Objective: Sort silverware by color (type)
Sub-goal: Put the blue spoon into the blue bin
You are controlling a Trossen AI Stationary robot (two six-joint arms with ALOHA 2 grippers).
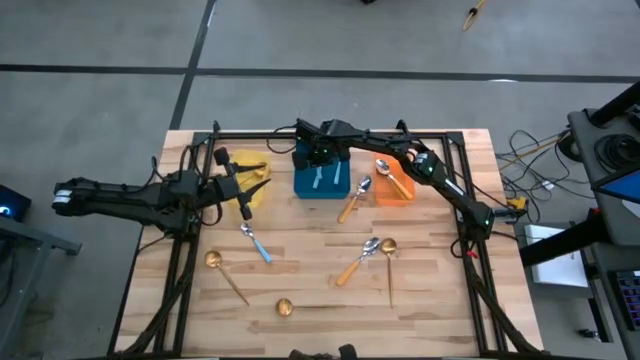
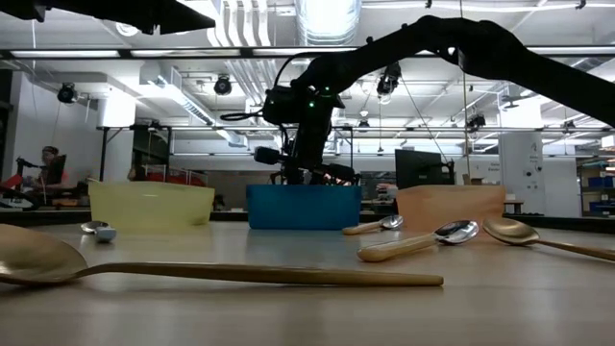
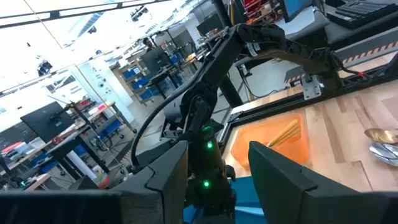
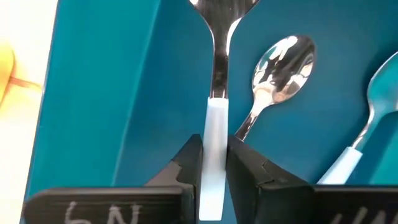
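Reaching over the blue bin (image 1: pixel 322 182) at the back of the table (image 1: pixel 300 265) with the right gripper (image 4: pixel 214 163), pinching the light-blue handle of a spoon (image 4: pixel 215 149) between nearly closed fingers, its silver bowl pointing into the bin. Sharing that bin with two more blue-handled spoons (image 4: pixel 277 81) lying on its floor. Waiting at the left, by the yellow bin (image 1: pixel 250 178), with the left gripper (image 3: pixel 217 168) partly open and holding nothing. Sitting in a row at the table's far side: yellow bin, blue bin, orange bin (image 1: pixel 395 183), the orange one holding an orange-handled spoon (image 1: pixel 383 169). Lying scattered on the pale wood planks: another orange-handled spoon (image 1: pixel 354 199) just beside the blue and orange bins, a blue-handled spoon (image 1: pixel 254 243) left of centre, an orange-handled spoon (image 1: pixel 358 262) touching a gold spoon (image 1: pixel 389 265) right of centre, a further gold spoon (image 1: pixel 225 274) near the left front, and a gold spoon (image 1: pixel 284 307) at the front edge. Standing around the tabletop: a black metal frame (image 1: pixel 190 250). Stretching behind the table: a bright workshop hall with ceiling lights (image 2: pixel 327 19), shelving and monitors, and a person seated far off at the left (image 2: pixel 43 173).
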